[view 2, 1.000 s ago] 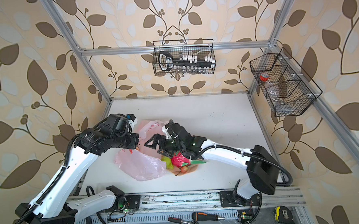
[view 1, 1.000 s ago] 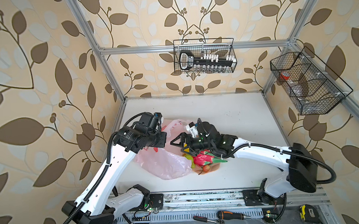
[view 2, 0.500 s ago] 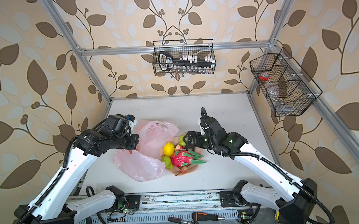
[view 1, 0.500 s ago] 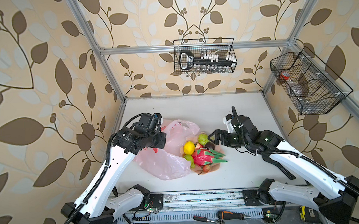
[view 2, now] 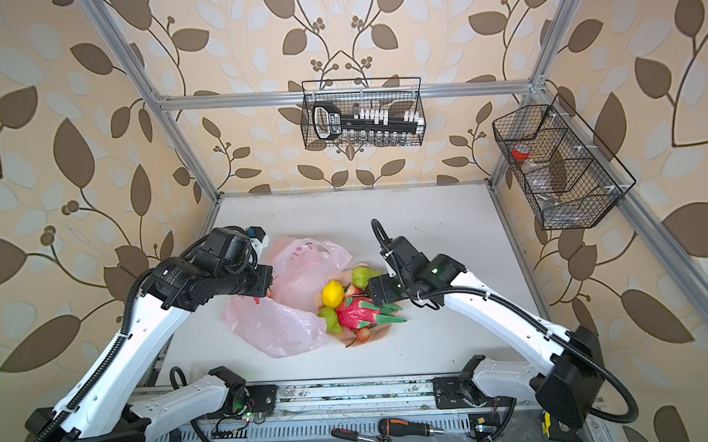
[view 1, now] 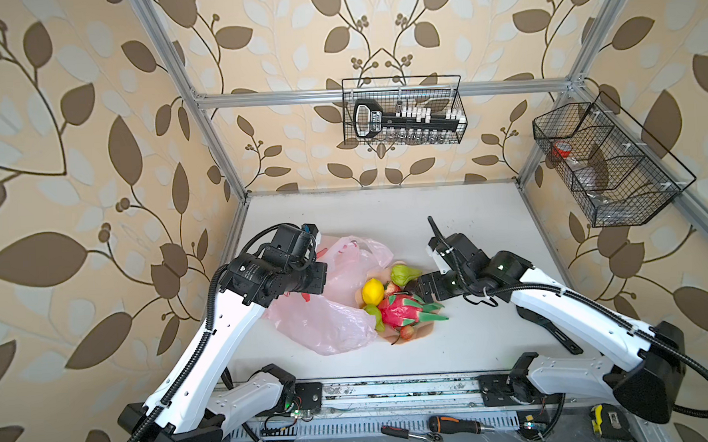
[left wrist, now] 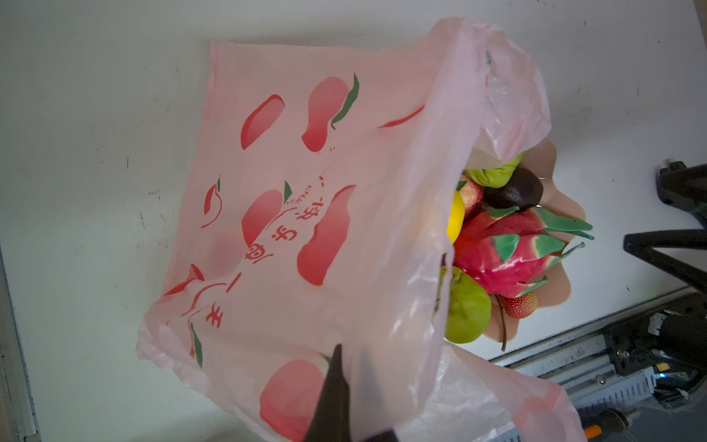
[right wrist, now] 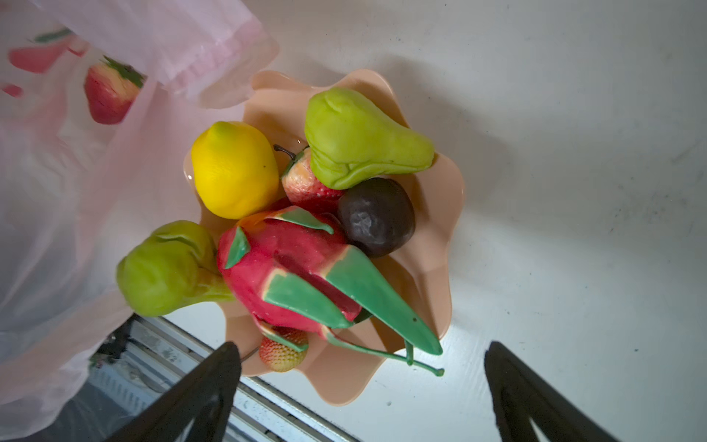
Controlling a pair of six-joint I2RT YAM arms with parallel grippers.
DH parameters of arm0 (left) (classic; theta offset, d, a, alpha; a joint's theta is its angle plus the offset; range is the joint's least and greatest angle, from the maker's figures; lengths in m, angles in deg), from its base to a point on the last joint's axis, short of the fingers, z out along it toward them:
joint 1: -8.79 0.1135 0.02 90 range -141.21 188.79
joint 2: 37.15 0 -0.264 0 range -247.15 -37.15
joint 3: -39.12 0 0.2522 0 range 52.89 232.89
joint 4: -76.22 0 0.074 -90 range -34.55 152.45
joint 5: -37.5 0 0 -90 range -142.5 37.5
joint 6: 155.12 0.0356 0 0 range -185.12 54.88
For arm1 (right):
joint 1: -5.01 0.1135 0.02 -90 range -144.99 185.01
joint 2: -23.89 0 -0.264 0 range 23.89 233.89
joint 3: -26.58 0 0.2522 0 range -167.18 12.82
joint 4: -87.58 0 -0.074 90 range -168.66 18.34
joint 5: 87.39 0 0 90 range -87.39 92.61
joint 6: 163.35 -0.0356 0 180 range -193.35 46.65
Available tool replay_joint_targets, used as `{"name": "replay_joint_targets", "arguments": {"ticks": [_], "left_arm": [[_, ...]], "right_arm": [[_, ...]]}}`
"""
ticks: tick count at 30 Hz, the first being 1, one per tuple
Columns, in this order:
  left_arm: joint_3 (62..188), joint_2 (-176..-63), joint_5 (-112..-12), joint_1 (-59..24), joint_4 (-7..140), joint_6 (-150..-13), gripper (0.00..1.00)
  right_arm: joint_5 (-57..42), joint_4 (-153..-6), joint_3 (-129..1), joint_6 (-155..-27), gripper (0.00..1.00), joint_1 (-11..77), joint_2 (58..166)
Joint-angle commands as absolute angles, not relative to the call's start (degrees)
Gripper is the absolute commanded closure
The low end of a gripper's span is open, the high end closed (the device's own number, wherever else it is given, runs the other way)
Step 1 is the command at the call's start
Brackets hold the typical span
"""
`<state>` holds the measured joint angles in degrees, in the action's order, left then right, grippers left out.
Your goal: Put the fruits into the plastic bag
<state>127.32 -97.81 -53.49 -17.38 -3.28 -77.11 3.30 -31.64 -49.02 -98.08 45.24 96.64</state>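
Plainly left tool (left wrist: 338,358) pinches the plastic bag (left wrist: 306,229); right tool (right wrist: 363,346) hangs spread by the fruits (right wrist: 290,264).

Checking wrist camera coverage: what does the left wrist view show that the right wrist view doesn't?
Left wrist only: the printed face and script of the plastic bag, and the left pincer shut on its film. Right wrist only: the whole lemon, a strawberry seen through the bag. Both: the right pincer open and empty, the peach scalloped plate, dragon fruit, dark plum, green pears, and a second strawberry at the plate's edge.
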Motion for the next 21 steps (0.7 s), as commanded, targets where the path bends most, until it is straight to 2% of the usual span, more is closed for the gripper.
{"name": "replay_joint_targets", "arguments": {"ticks": [1,10,21], "left_arm": [[126.52,-96.52,-53.46,-17.18,-2.93,-76.48,0.98],[126.05,-96.21,-53.96,-17.13,-3.01,-76.59,0.98],[125.57,-96.12,-54.13,-17.13,-2.67,-76.96,0.98]], "right_arm": [[5.75,-33.37,-52.62,-89.61,0.0,45.3,100.6],[7.37,-35.53,-60.87,-81.27,0.0,45.61,114.68],[6.39,-36.55,-66.4,-76.96,0.0,45.54,123.91]]}}
